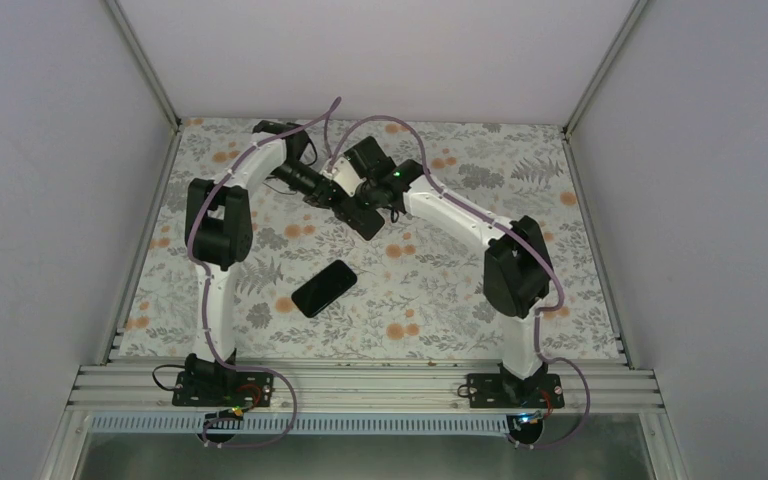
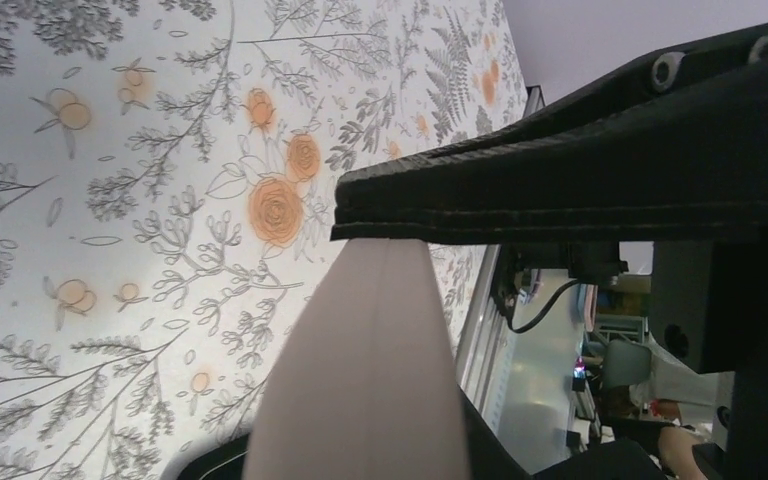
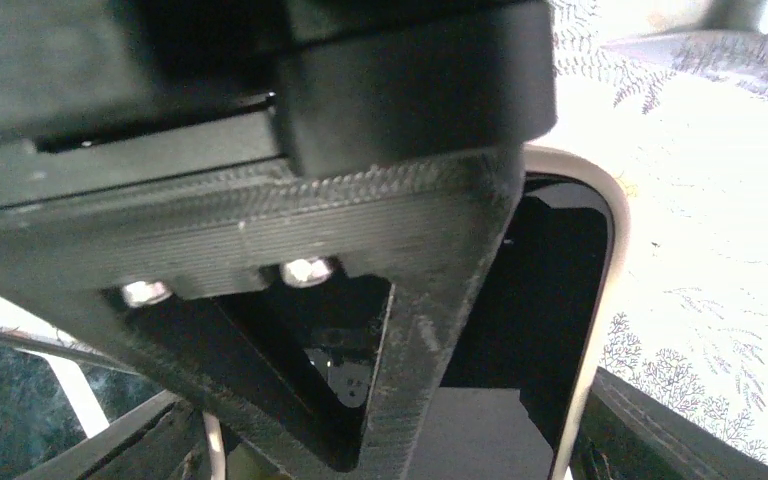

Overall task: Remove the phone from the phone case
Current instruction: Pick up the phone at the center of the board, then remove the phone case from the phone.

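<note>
A black phone (image 1: 323, 288) lies flat on the floral table, apart from both grippers. The phone case (image 1: 364, 218) is held in the air at the back centre between the two arms. In the left wrist view it is a taupe slab (image 2: 370, 370) running out from my left gripper (image 2: 360, 465), which is shut on its near end. The right gripper's black finger (image 2: 560, 190) clamps its far end. In the right wrist view the case shows a pale rim (image 3: 605, 300) and a dark inside under my finger (image 3: 430, 330). Left gripper (image 1: 332, 192) and right gripper (image 1: 368, 200) nearly touch.
The floral table cloth (image 1: 440, 300) runs to metal rails at both sides and an aluminium rail (image 1: 360, 385) at the near edge. White walls close in the back and sides. Purple cables loop over both arms.
</note>
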`<state>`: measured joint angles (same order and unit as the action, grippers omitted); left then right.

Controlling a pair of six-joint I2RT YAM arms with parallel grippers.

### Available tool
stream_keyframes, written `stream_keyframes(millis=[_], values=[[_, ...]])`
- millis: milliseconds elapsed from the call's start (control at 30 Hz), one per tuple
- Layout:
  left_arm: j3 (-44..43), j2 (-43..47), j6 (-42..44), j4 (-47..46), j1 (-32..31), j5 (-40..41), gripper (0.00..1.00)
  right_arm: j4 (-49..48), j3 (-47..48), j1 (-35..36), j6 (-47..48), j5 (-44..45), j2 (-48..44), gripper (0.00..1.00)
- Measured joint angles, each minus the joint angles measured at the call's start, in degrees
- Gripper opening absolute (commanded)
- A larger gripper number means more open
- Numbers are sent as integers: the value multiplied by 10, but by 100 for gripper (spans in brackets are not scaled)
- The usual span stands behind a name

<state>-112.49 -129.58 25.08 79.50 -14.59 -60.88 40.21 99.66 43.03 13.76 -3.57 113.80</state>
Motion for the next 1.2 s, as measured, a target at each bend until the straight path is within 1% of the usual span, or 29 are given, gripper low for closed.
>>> stream_keyframes(millis=[33, 67, 100, 133, 200, 233, 267, 400, 467, 567, 633, 700, 800, 867, 967, 1033, 1067, 1100, 1200], values=[[0, 0, 0, 2, -1, -2, 2, -7, -9, 0, 4, -4, -7, 72], [0, 1, 0, 4, -2, -4, 2, -14, -21, -1, 9, -8, -17, 92], [0, 4, 0, 8, -3, -7, 2, -21, -37, -4, 15, -14, -30, 99], [0, 8, 2, 11, -7, -10, 2, -24, -47, -5, 24, -19, -42, 100], [0, 21, 30, 7, -12, 9, 2, 0, -74, -12, 64, -48, -82, 100], [0, 34, 45, 3, -13, 21, 2, 30, -89, -17, 94, -74, -118, 100], [-1, 37, 48, 2, -13, 24, 2, 37, -91, -17, 99, -79, -125, 100], [-18, 77, 82, -9, -9, 63, 2, 111, -129, -52, 182, -164, -222, 100], [-20, 111, 103, -17, -9, 84, 2, 130, -147, -84, 208, -192, -257, 100], [-17, 170, 127, -30, -14, 101, 2, 131, -184, -149, 230, -239, -286, 100], [0, 218, 134, -58, -22, 114, 2, 130, -204, -192, 238, -266, -289, 100], [37, 274, 138, -96, -35, 130, 2, 131, -207, -218, 244, -284, -281, 100], [112, 346, 144, -148, -65, 158, 2, 126, -207, -224, 254, -313, -263, 100], [158, 376, 144, -175, -88, 182, 2, 123, -205, -224, 257, -332, -247, 99], [195, 380, 144, -188, -104, 204, 2, 123, -197, -224, 258, -355, -226, 92], [205, 372, 144, -196, -103, 217, 2, 125, -185, -225, 261, -370, -212, 91], [208, 370, 144, -199, -103, 221, 2, 126, -176, -225, 263, -380, -205, 87], [210, 368, 144, -202, -101, 227, 2, 126, -169, -225, 265, -387, -199, 86], [210, 368, 143, -211, -100, 230, 2, 125, -154, -225, 269, -404, -182, 85]])
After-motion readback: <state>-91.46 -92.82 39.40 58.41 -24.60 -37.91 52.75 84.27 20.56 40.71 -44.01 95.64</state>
